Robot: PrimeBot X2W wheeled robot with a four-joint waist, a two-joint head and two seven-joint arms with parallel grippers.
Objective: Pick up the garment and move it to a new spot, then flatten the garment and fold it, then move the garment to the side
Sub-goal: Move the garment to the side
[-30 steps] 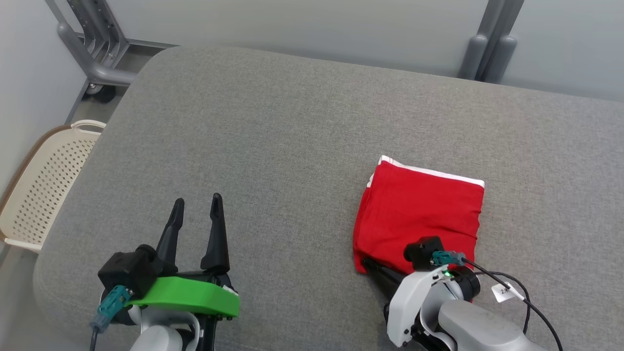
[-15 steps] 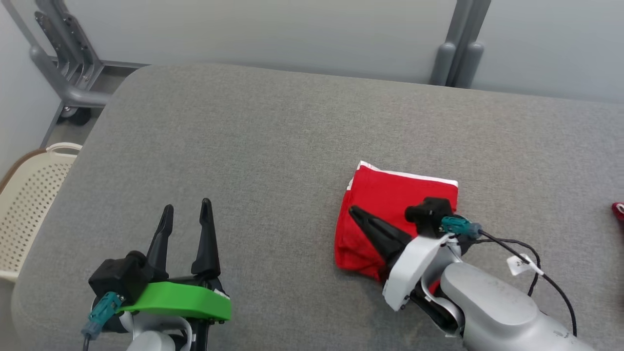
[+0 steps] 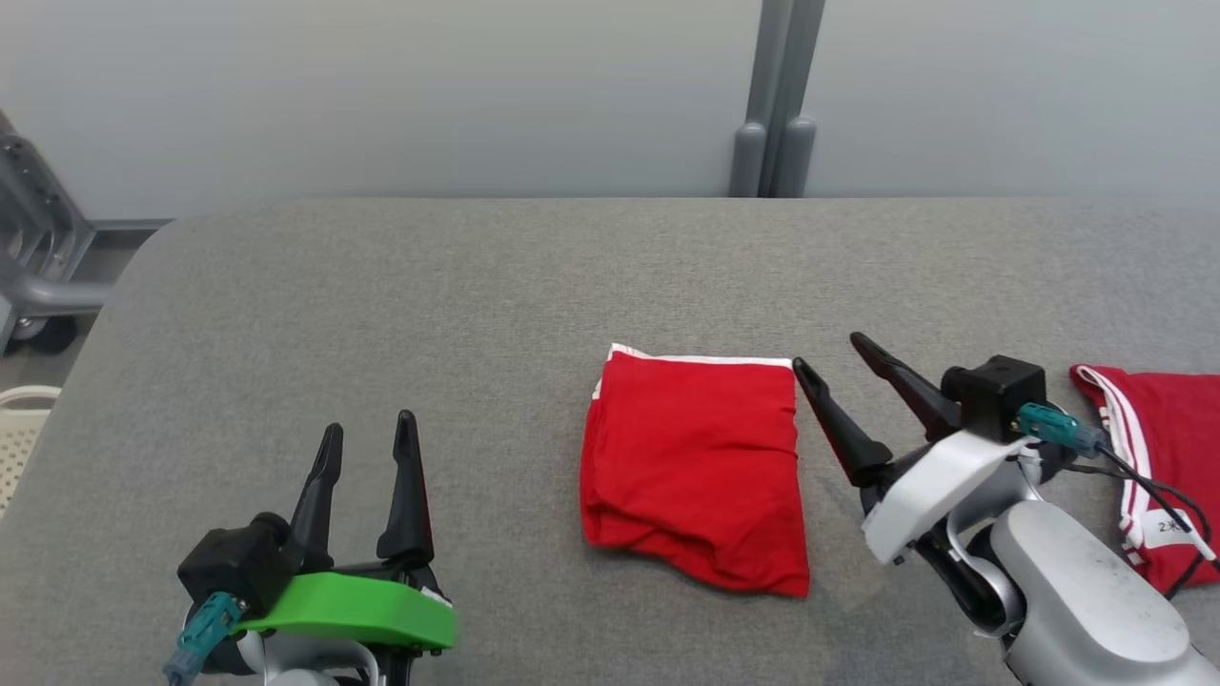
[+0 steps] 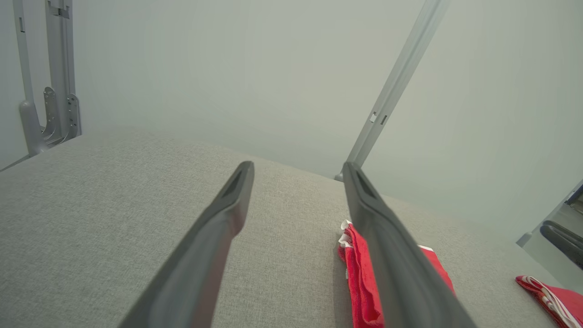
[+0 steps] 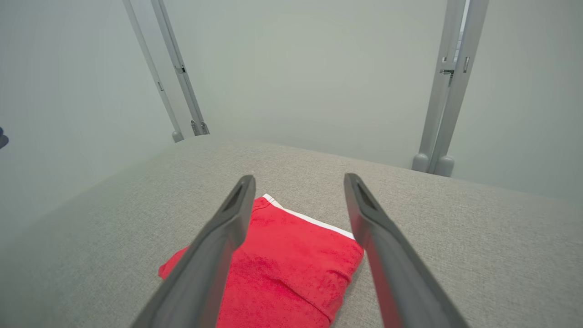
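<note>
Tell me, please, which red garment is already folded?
The red fabric garment in the middle; the white-striped red garment at the right edge is folded too.

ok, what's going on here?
The folded red garment lies on the grey padded table, held by nothing. The right gripper is open beside its right edge; the left gripper is open too, well off to the left. A second red garment with white stripes lies at the far right.
</note>
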